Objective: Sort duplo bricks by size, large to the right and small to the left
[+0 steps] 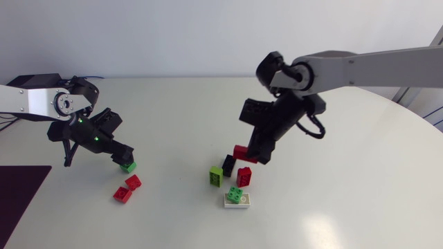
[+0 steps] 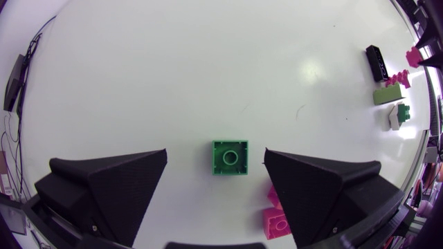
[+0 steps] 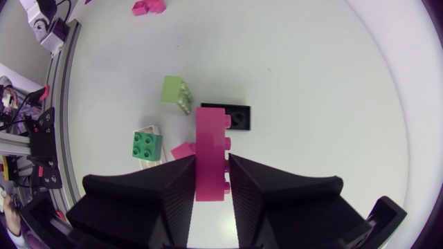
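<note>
Two wedge fingers of my left gripper (image 2: 216, 151) stand wide apart, pointing down at the table (image 1: 346, 173). A small green brick (image 2: 230, 158) lies between them, touched by neither. My left arm comes in low from its side edge, elbow bent. Just beside that gripper lie a small red brick (image 1: 133, 182) and a second small red brick (image 1: 122, 195).

My right arm reaches in almost to the middle, wrist bent steeply down. My right gripper (image 3: 212, 160) is clamped on a long red brick (image 3: 211, 131), a finger on each side. Crowding around it are a black brick (image 3: 239, 117), a lime brick (image 3: 176, 93), another red brick (image 1: 244, 177) and a second green brick (image 3: 147, 145) sitting on a white brick (image 1: 239, 203).

By count: four red, two green, one lime, one black, one white.
</note>
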{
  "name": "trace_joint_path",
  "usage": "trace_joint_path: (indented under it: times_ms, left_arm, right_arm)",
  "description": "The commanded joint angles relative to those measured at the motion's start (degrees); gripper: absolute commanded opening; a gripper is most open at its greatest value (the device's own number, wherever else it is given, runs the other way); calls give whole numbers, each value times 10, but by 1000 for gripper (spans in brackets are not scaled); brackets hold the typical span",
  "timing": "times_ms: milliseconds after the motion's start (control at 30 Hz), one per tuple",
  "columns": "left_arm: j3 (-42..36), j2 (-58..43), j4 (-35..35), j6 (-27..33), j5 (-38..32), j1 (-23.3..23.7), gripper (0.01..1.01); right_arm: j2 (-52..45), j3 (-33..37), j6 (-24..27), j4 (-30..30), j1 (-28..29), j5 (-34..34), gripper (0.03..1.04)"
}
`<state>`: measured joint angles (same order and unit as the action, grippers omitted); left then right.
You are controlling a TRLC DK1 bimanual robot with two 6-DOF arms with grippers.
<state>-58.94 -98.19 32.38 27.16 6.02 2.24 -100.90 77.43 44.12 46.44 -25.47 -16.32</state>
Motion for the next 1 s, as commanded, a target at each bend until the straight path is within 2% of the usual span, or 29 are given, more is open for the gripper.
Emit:
trace_joint_path:
  times_ms: [0, 133, 200, 500, 700, 967]
  left_arm:
    - [0, -9, 1, -12, 7, -4, 977]
    - [0, -8, 0, -20, 7, -13, 977]
    - [0, -6, -1, -22, 9, -18, 977]
    - [10, 0, -8, -33, 22, -29, 977]
    - [31, 15, -16, -33, 22, -29, 977]
    - [42, 28, -17, -35, 22, -33, 977]
  right_arm:
    - [37, -5, -3, 23, 32, 0, 225]
    - [54, -13, -11, 36, 102, 5, 223]
    - [65, -25, -58, 28, 130, 26, 223]
    - [130, -134, -232, 15, 221, 35, 223]
    - [162, -260, -258, -64, 287, 78, 225]
    - [164, -357, -288, -145, 294, 96, 226]
